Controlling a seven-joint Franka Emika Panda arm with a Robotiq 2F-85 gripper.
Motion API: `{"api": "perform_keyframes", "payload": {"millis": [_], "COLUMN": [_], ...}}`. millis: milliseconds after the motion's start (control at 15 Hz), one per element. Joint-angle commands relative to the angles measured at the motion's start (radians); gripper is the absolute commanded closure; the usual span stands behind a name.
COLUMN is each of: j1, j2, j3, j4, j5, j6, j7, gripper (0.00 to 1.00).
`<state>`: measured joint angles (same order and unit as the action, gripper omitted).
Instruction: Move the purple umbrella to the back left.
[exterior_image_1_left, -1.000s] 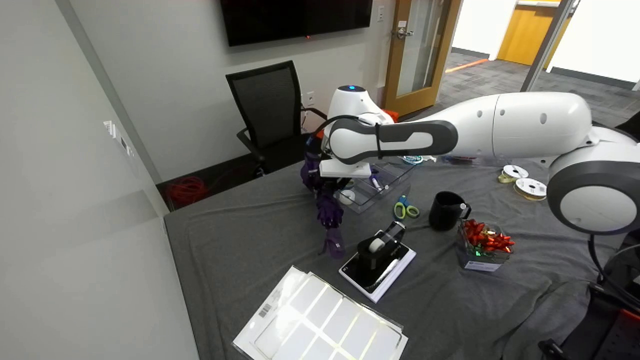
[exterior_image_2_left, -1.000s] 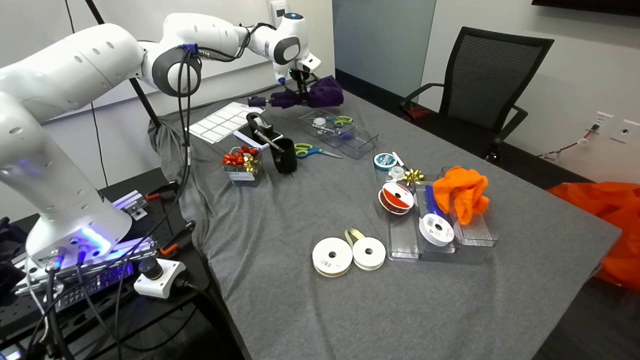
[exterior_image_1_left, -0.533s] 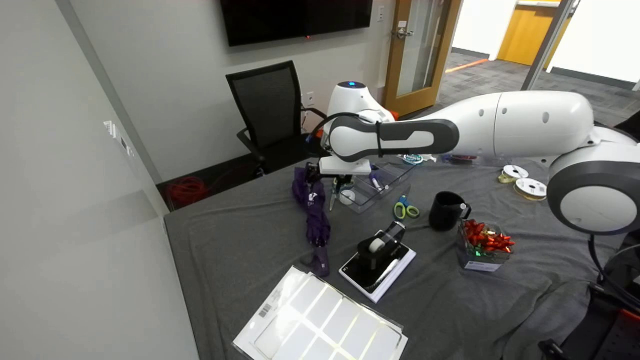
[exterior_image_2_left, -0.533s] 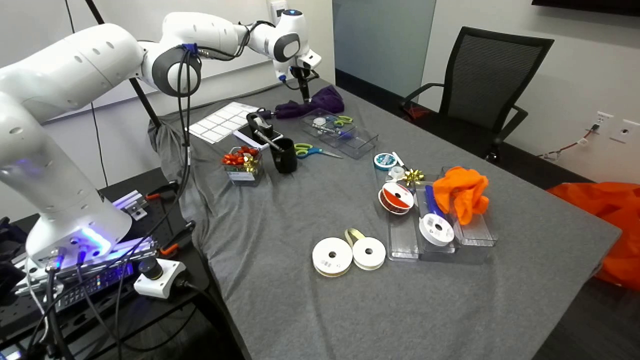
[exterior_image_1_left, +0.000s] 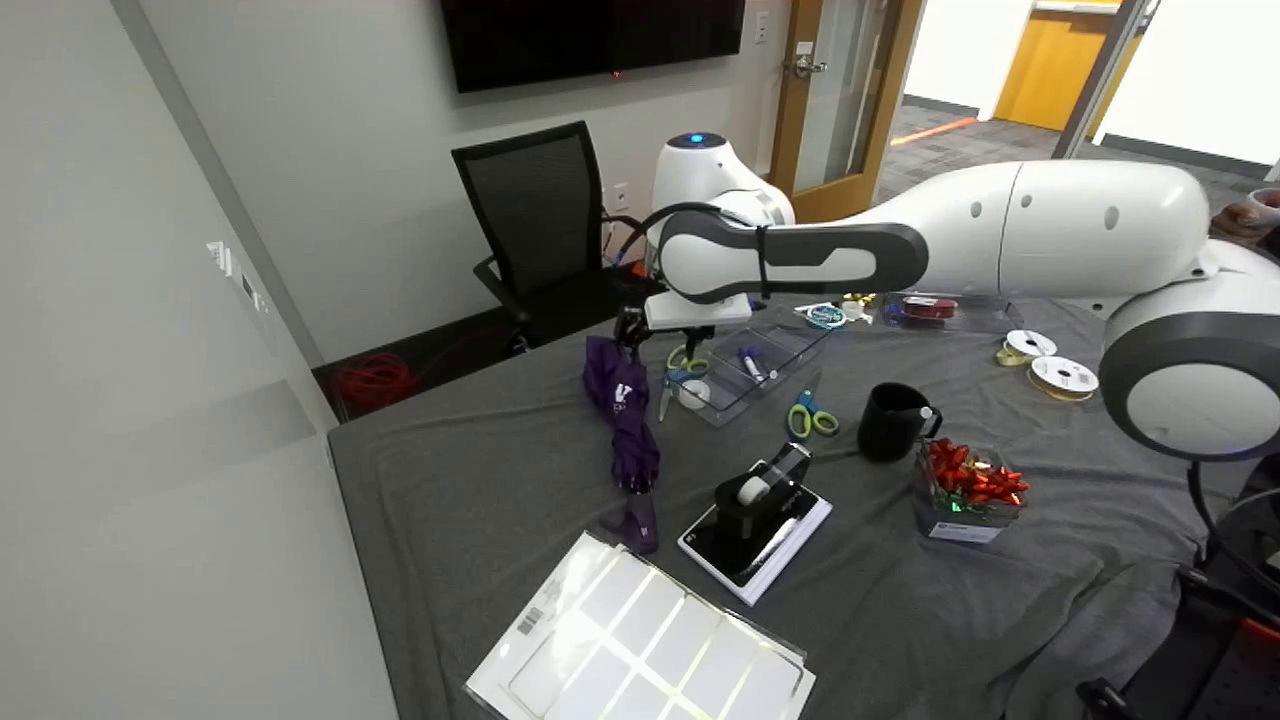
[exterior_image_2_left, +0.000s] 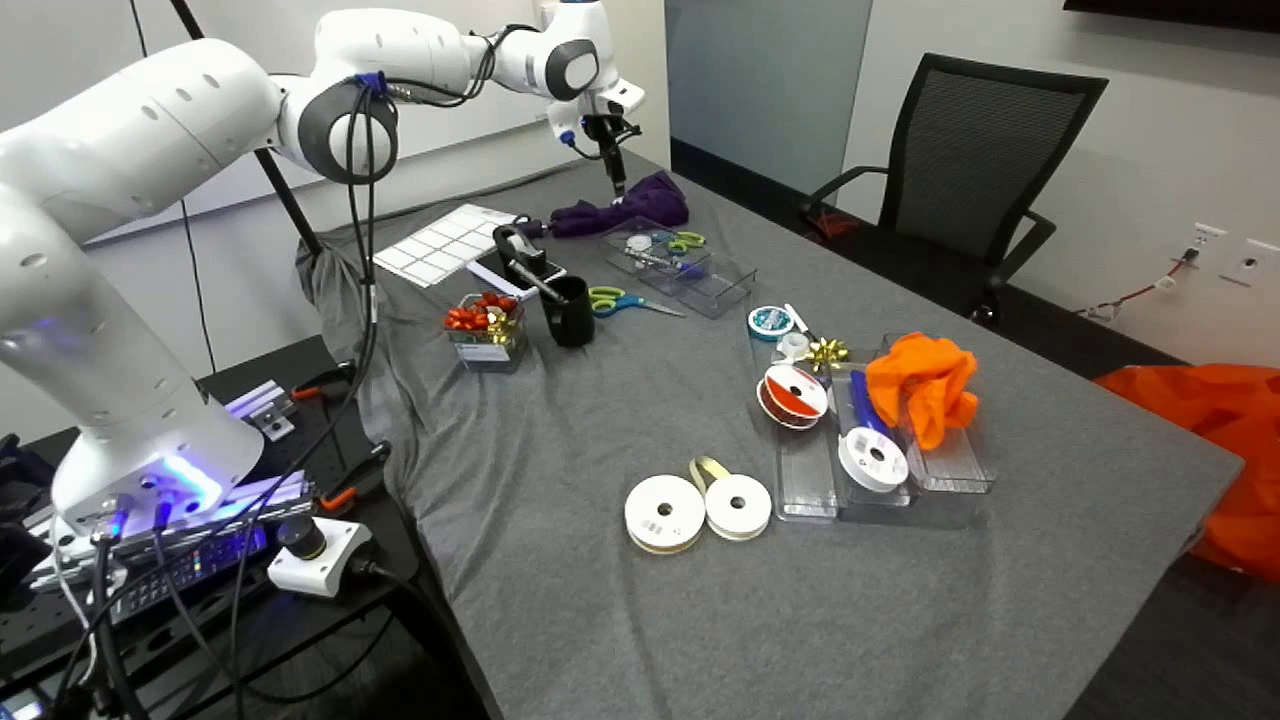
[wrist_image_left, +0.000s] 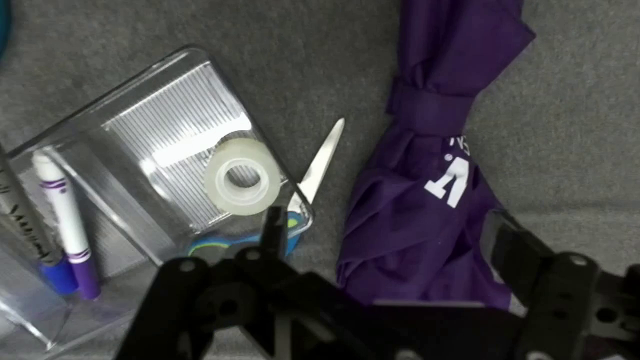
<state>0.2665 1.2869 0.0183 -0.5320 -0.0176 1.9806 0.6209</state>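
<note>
The purple umbrella (exterior_image_1_left: 628, 420) lies folded on the grey-covered table, beside the label sheets and the clear tray; it also shows in an exterior view as a purple bundle (exterior_image_2_left: 655, 203). In the wrist view the umbrella (wrist_image_left: 425, 165) runs from the top edge down between the spread fingers, its strap and white logo visible. My gripper's body hides its lower end there. The gripper (wrist_image_left: 384, 217) is open wide with nothing held, and hovers above the umbrella's wider part. In an exterior view one fingertip (exterior_image_2_left: 618, 190) hangs just over or against the fabric; which of these I cannot tell.
A clear tray (wrist_image_left: 165, 130) with tape and markers sits close by the umbrella, with scissors (wrist_image_left: 322, 160) at its corner. Nearby are label sheets (exterior_image_1_left: 640, 640), a tape dispenser (exterior_image_1_left: 745, 505), a black mug (exterior_image_1_left: 888, 425) and a box of bows (exterior_image_1_left: 965, 510).
My gripper has opened and let go of the umbrella, which dropped from its grasp onto the table. Since then the arm has risen slightly, while the umbrella has stayed put.
</note>
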Motion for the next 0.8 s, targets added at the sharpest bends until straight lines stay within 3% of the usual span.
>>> {"api": "perform_keyframes", "payload": {"millis": [0,333,733], "j1": [0.014,0.007,-0.018], "j2": [-0.079,-0.158,-0.2], "j3": [-0.039,-0.049,-0.046], "j4": [-0.017,-0.026,-0.035], "j5": [-0.056,-0.126,-0.157], "j6": [-0.137,-0.295,-0.317], "j7": [-0.025,-0.14,-0.296], "gripper": [0.0,0.0,0.0]}}
